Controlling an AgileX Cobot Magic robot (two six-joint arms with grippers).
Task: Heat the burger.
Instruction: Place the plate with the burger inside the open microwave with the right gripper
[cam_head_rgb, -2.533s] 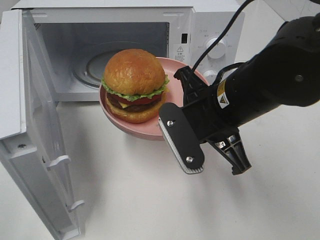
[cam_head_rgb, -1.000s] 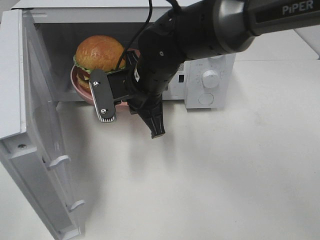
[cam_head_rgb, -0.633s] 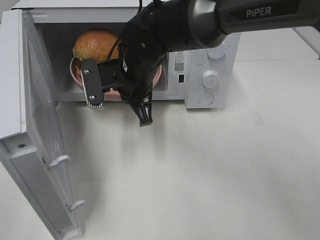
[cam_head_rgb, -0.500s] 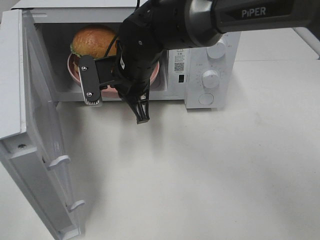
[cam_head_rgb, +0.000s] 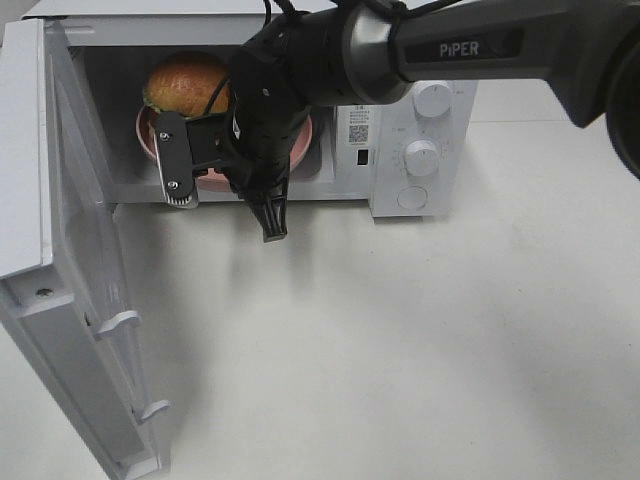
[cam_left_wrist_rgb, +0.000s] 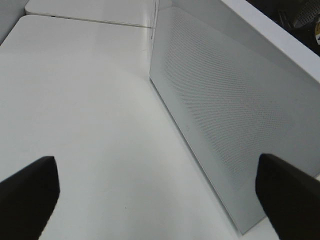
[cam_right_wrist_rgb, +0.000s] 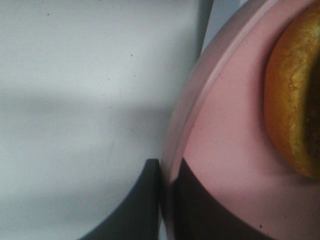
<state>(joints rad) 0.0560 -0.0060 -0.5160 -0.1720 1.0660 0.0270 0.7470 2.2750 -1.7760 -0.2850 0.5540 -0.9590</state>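
**Exterior high.** The microwave (cam_head_rgb: 420, 110) stands with its door (cam_head_rgb: 70, 260) open. The burger (cam_head_rgb: 188, 82) sits on a pink plate (cam_head_rgb: 146, 135) within the cavity, toward the door side. The right arm (cam_head_rgb: 330, 50) reaches across to the cavity mouth and covers the near part of the plate. Its wrist hides the spot where the fingers meet the rim. The table (cam_head_rgb: 420, 350) lies in front.

**Left wrist.** The left gripper (cam_left_wrist_rgb: 160, 200) has its fingers (cam_left_wrist_rgb: 27, 192) spread wide apart. The table lies between and ahead of them. An upright white dotted panel (cam_left_wrist_rgb: 225, 115), probably the door's outer face, stands ahead of one finger.

**Right wrist.** The right gripper (cam_right_wrist_rgb: 167, 167) is pressed together on the plate rim. One dark finger (cam_right_wrist_rgb: 140, 205) lies outside the rim and the other on the pink inner face. The burger's bun lies on the plate beyond the inner finger, apart from it. A pale surface lies beyond the outer finger.
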